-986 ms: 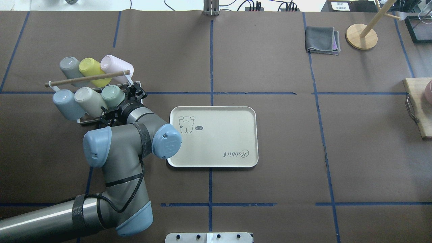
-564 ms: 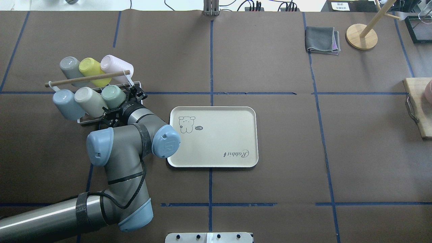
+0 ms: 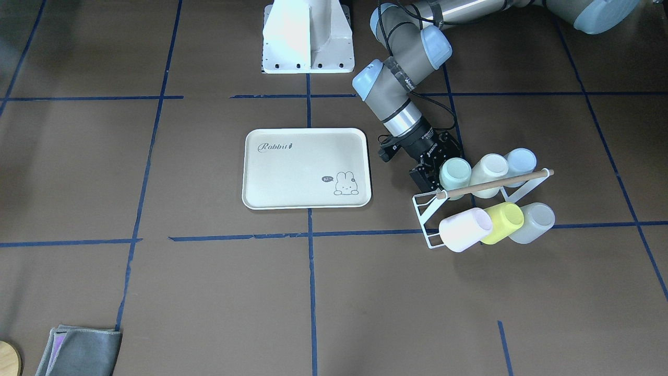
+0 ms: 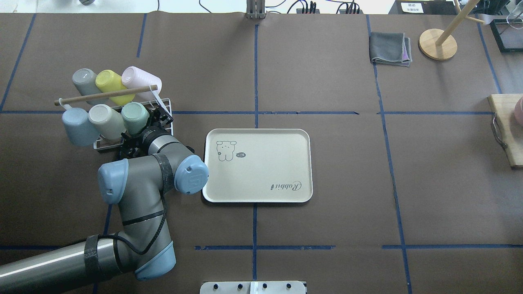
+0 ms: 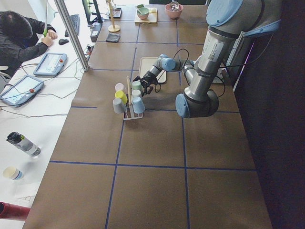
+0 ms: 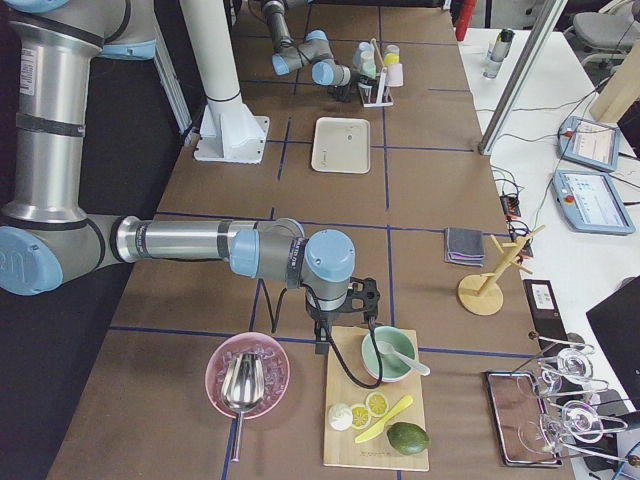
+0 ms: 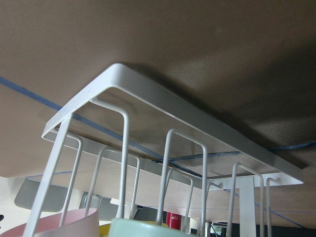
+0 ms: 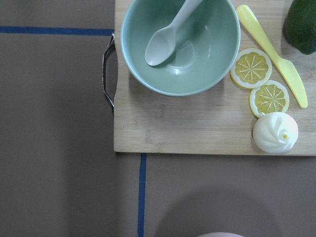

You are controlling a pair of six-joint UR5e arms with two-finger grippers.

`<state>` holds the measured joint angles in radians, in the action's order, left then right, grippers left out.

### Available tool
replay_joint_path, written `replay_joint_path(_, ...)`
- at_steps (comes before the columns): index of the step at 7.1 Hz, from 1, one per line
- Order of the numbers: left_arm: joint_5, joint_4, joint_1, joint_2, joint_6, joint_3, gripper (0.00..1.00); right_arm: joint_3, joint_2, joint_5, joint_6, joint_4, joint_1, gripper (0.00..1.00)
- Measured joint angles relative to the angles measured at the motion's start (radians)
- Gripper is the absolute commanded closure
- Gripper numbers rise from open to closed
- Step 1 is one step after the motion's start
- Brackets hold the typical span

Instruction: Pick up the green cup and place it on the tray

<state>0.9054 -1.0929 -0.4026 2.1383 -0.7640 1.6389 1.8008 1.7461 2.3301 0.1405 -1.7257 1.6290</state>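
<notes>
**Exterior front-facing.** The left gripper (image 3: 437,169) is at the end of the white wire cup rack (image 3: 424,219) that is nearest the tray. Its black fingers (image 3: 424,180) flank the small pale mint-green plastic tumbler, the green cup (image 3: 455,174). The green cup sits tilted on the rack with its closed base uppermost, under the wooden rod (image 3: 496,183). Whether the fingers press on the cup cannot be told. The cream-beige rectangular tray with a rabbit print (image 3: 292,177) lies flat on the brown table (image 3: 209,292), apart from the rack.

**Overhead exterior.** The green cup (image 4: 135,116) is the cup in its row closest to the tray (image 4: 265,163). The left gripper (image 4: 145,130) is just beside it.

**Exterior left.** The green cup (image 5: 137,86) is on the rack. The gripper detail is too small to read.

**Exterior right.** The right gripper (image 6: 335,322) points down near a wooden cutting board (image 6: 345,390). Its finger spacing cannot be told.

**Left wrist-mounted.** The rack (image 7: 197,123) fills the view, and the green cup's rim (image 7: 148,228) is at the bottom edge.

**Right wrist-mounted.** A sage-green bowl (image 8: 197,64) stands on the cutting board.
</notes>
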Motion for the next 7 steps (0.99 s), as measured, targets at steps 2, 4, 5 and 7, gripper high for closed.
replay_joint_path(2,0.001,-0.002,0.001,0.002,0.001,0.000,0.23,0.000,0.003,0.000,0.003,0.000,0.000,0.00)
replay_joint_path(4,0.000,-0.001,-0.001,0.003,0.008,0.003,0.33,0.000,0.005,0.000,0.004,0.000,0.000,0.00)
replay_joint_path(5,0.000,0.000,-0.002,0.005,0.009,0.008,0.32,0.000,0.006,0.000,0.004,0.000,0.000,0.00)
replay_joint_path(7,0.001,0.002,-0.005,0.012,0.009,0.025,0.31,0.000,0.006,0.000,0.004,0.001,0.000,0.00)
